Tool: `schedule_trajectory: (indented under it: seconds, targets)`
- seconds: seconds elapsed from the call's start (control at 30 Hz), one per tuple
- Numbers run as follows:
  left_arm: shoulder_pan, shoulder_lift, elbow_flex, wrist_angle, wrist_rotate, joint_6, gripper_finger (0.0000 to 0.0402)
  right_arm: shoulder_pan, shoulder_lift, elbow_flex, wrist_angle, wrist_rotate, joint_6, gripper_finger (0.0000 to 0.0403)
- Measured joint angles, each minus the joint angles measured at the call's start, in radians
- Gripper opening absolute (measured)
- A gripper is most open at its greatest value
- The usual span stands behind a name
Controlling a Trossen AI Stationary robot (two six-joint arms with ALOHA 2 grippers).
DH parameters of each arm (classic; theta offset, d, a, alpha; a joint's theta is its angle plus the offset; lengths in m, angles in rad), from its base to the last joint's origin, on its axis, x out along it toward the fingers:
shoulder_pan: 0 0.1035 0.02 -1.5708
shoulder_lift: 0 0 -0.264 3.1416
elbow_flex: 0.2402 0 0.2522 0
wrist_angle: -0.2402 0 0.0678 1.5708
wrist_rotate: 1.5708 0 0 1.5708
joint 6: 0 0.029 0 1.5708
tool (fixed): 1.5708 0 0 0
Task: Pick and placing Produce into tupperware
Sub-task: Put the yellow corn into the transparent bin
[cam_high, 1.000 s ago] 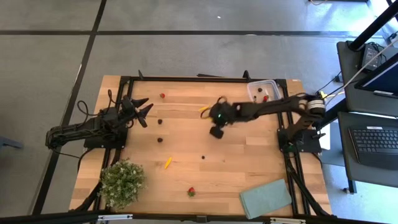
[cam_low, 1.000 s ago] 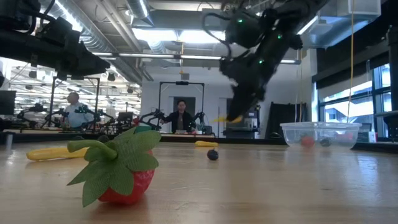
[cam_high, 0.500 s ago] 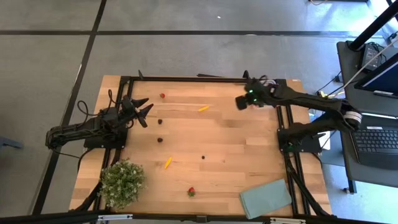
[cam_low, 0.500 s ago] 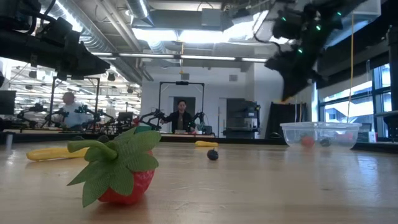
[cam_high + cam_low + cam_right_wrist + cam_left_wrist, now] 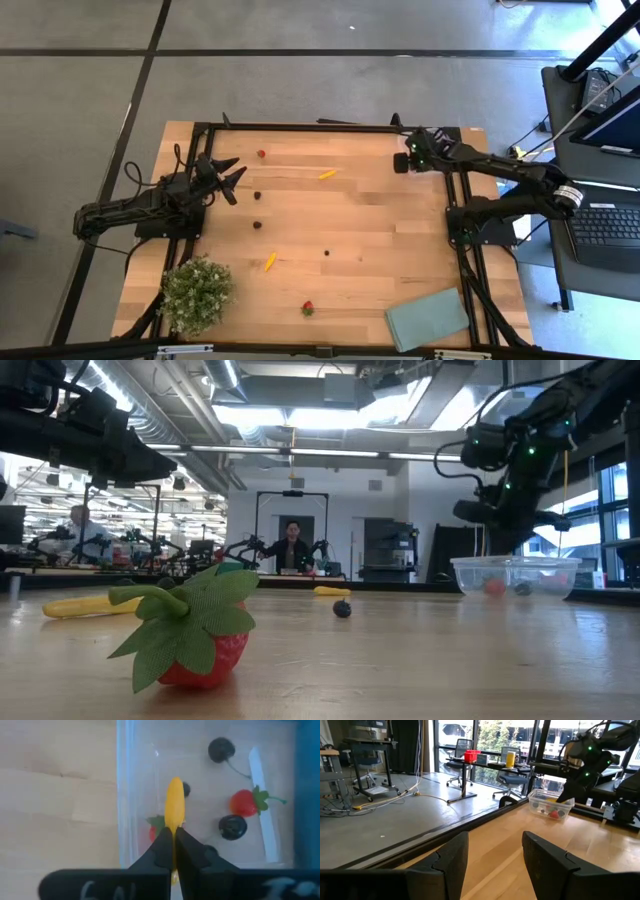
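Tupperware (image 5: 200, 790) is being hovered over by the right gripper (image 5: 173, 851), whose fingers are being kept pinched on a yellow sliver (image 5: 174, 807) directly above the container's interior. Several berries and strawberries are already lying inside the tupperware, so the task is being judged as partly done. Pieces well apart from the tupperware are being left on the table (image 5: 380, 230): two yellow slivers, three dark berries and two red strawberries. The left gripper (image 5: 228, 176) is being held part open and empty, far across the table from the tupperware. In the high view, the tupperware is being largely hidden under the right arm.
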Motion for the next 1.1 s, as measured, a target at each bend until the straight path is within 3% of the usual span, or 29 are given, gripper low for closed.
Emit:
schedule_trajectory:
  seconds: [0.27, 0.67, 0.8, 1.0, 1.1]
  targets:
    - [0.0, 0.0, 0.0, 0.0, 0.0, 0.0, 0.0179, -0.005, 0.0, -0.002, 0.003, -0.002, -0.042, 0.004]
    - [0.0, 0.0, 0.0, 0.0, 0.0, -0.003, 0.0179, -0.034, 0.0, 0.016, 0.017, -0.008, -0.082, 0.0181]
    - [0.0, 0.0, 0.0, 0.0, 0.0, -0.003, 0.0179, -0.029, -0.001, 0.016, 0.138, -0.176, -0.214, 0.0208]
    - [0.0, 0.0, 0.0, 0.001, 0.0, -0.003, 0.0179, 0.019, -0.002, 0.018, 0.495, -0.508, -0.391, 0.0233]
    - [0.0, 0.0, 0.0, 0.001, 0.0, -0.003, 0.0179, 0.048, -0.002, 0.018, 0.587, -0.558, -0.455, 0.0236]
